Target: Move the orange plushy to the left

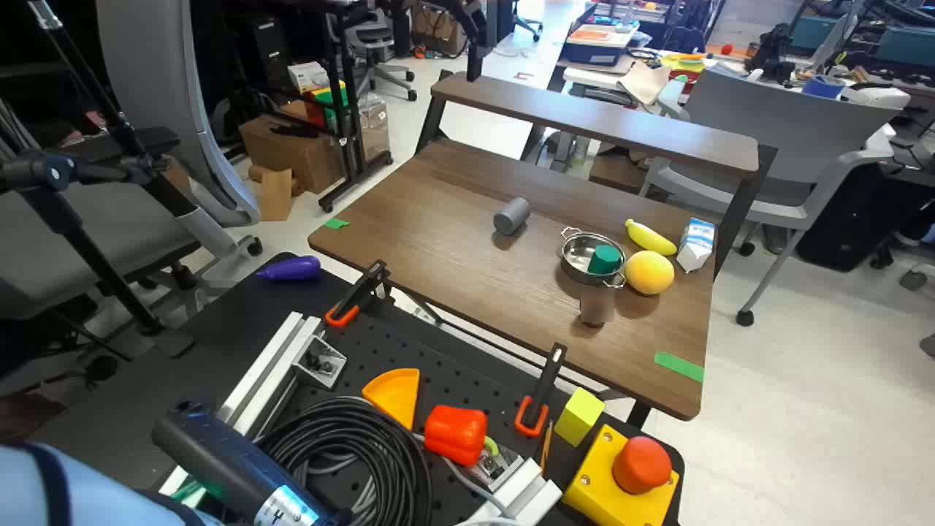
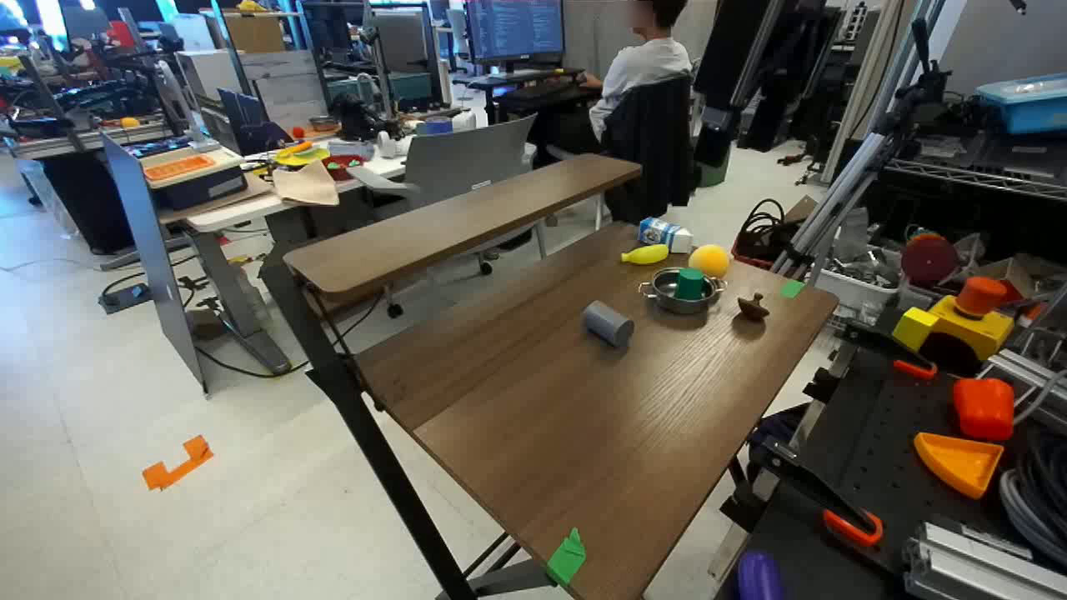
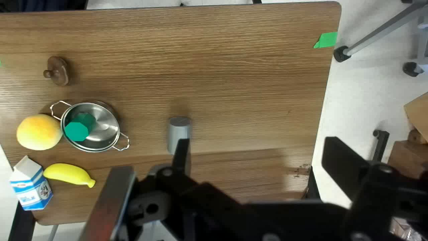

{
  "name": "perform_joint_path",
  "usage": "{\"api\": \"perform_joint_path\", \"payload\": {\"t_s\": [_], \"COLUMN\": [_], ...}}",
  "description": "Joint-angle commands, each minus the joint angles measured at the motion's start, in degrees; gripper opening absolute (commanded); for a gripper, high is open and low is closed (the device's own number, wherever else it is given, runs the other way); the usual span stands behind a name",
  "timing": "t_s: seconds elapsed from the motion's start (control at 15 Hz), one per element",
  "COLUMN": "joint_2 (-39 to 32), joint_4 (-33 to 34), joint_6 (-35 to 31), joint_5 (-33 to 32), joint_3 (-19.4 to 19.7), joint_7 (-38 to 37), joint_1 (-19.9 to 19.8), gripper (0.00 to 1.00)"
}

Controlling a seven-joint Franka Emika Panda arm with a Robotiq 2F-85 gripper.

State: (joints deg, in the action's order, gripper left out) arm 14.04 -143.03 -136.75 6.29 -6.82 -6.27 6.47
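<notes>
Plushy (image 3: 39, 132) beside pan (image 3: 106, 125), block (image 3: 80, 127) in pan.

Pale floor (image 2: 92, 517) all round, orange tape (image 2: 197, 451) stuck on it. Brown wooden desk (image 2: 583, 442), raised shelf (image 2: 467, 222) along long edge, grey chair (image 1: 785, 128) beyond. Further back, cluttered white table (image 2: 242, 208), lit monitor (image 2: 517, 29). Cardboard box (image 1: 292, 155) on floor. Strong light whitening far floor.

- Gripper (image 3: 258, 157): mostly matte black.
- Left jaw, seen in the wrist view: narrow, dark, square-ended fingertip (image 3: 181, 156).
- Right jaw: broader black fingertip (image 3: 338, 164), flat-faced, slanting edges.
- Beneath the left jaw: round pin head (image 3: 167, 172); another outside the right.
- Lower, left of both jaws: charcoal lug (image 3: 142, 209), round hole.
- Between them, low: black housing (image 3: 287, 219), blurred.
</notes>
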Motion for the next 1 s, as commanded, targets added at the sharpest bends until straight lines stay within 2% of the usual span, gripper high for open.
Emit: {"api": "perform_joint_path", "payload": {"t_s": [0.0, 0.67, 0.93], "joint_2": [0.01, -0.11, -1.67], "joint_4": [0.11, -0.04, 1.09], "joint_6": [0.11, -1.36, -1.76], "joint_5": [-0.03, 0.47, 3.78], "joint_3": [0.06, 0.24, 1.78], "joint_7": [0.0, -0.34, 0.6], "joint_1": [0.04, -0.09, -0.2], "gripper": [1.0, 1.0, 1.0]}}
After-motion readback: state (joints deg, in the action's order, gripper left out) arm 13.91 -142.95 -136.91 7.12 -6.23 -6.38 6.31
